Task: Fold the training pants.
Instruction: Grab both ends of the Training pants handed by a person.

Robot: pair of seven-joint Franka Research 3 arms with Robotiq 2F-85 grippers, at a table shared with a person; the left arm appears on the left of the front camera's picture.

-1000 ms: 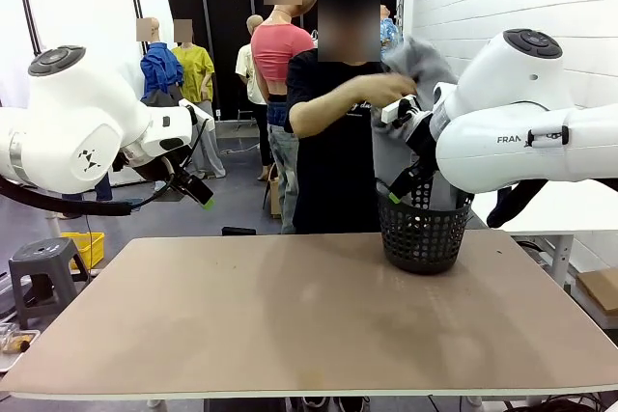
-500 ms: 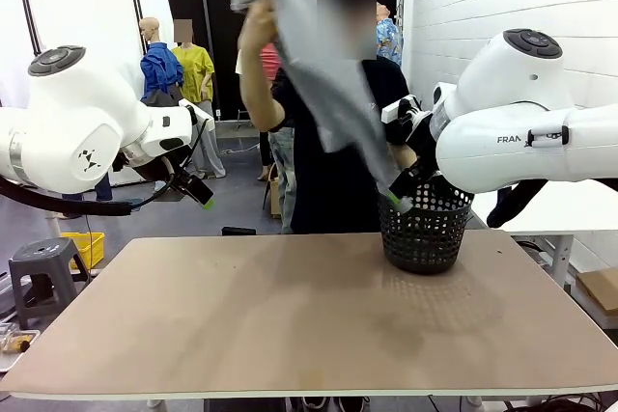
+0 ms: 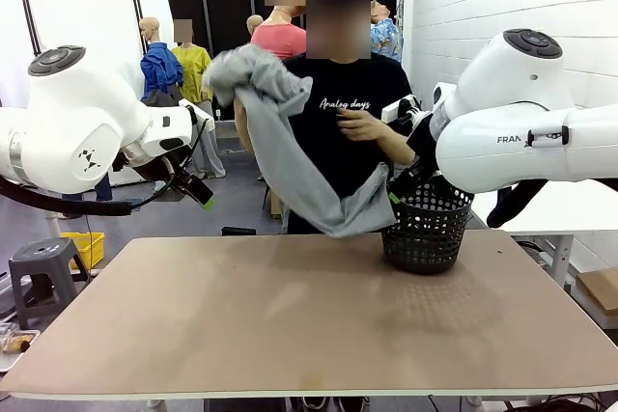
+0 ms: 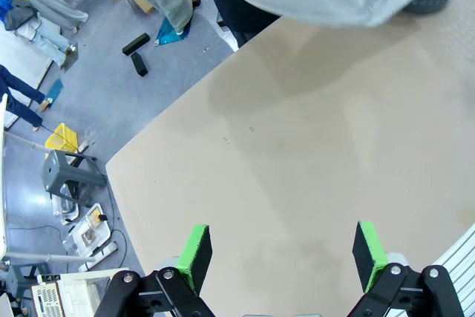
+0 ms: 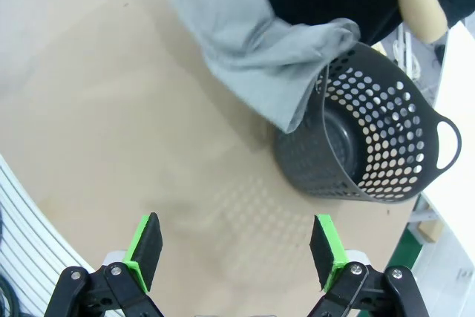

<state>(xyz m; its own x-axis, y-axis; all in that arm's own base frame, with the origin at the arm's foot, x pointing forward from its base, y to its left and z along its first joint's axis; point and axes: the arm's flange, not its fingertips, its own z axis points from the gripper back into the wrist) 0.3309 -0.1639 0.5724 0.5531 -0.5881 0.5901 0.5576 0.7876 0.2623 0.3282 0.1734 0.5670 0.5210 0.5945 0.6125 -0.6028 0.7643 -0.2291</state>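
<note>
Pants held up by person over far edge of table, hem hanging at rim of basket, well apart from both grippers. Left gripper & right gripper wide open, empty, over bare tabletop. Vs half a sec ago: pants were up overhead, now lower.

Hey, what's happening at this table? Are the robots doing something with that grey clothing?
Not yet. A person at the far side holds up the grey training pants, their lower end hanging at the rim of the black mesh basket on the table. Both robot arms hover at the sides: the left gripper and the right gripper are open, above the table, touching nothing. Folding has not begun.
</note>
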